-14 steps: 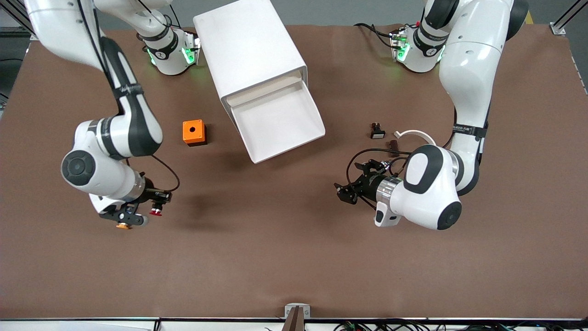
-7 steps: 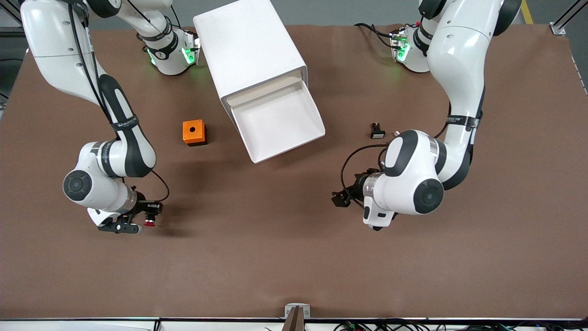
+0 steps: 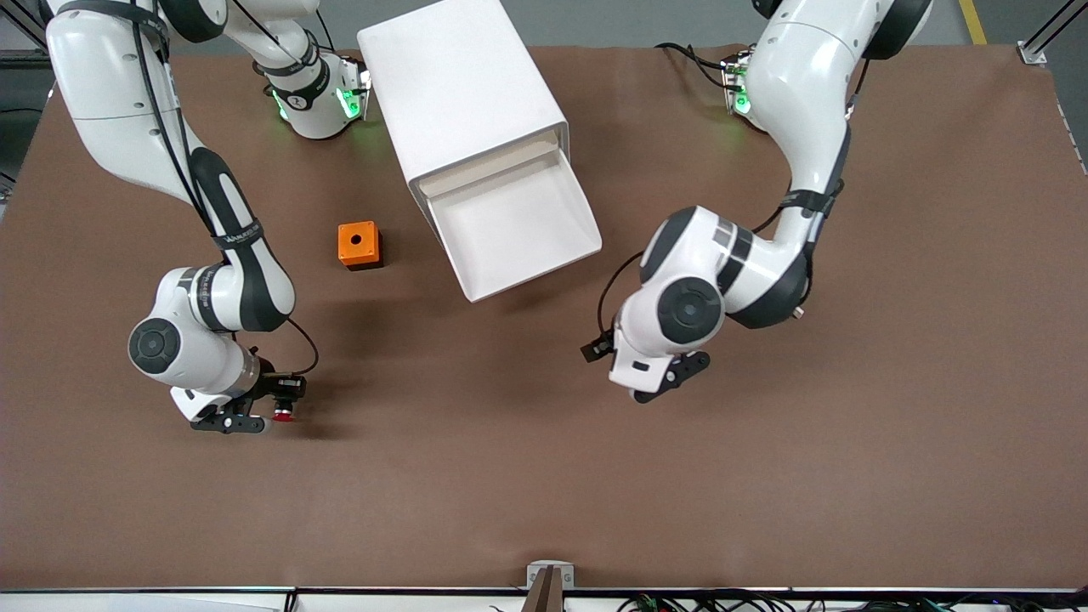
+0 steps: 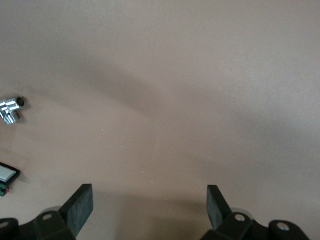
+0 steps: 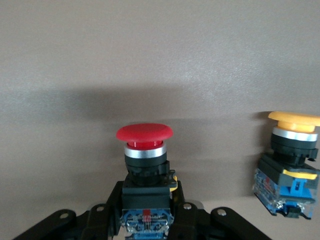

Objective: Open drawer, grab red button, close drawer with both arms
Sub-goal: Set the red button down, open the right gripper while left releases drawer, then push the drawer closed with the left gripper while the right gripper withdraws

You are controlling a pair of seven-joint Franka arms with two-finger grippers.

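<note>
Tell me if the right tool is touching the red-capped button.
Touching. In the right wrist view the right tool is shut on the button, its black body clamped between the fingers; the yellow-capped button stands apart beside it.

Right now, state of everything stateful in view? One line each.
drawer: open, nothing visible inside
red button: clamped in the right gripper
right gripper: shut on the red button, low over the table
left gripper: open, holding nothing, over bare table
yellow-capped button: loose on the table beside the red button
</note>
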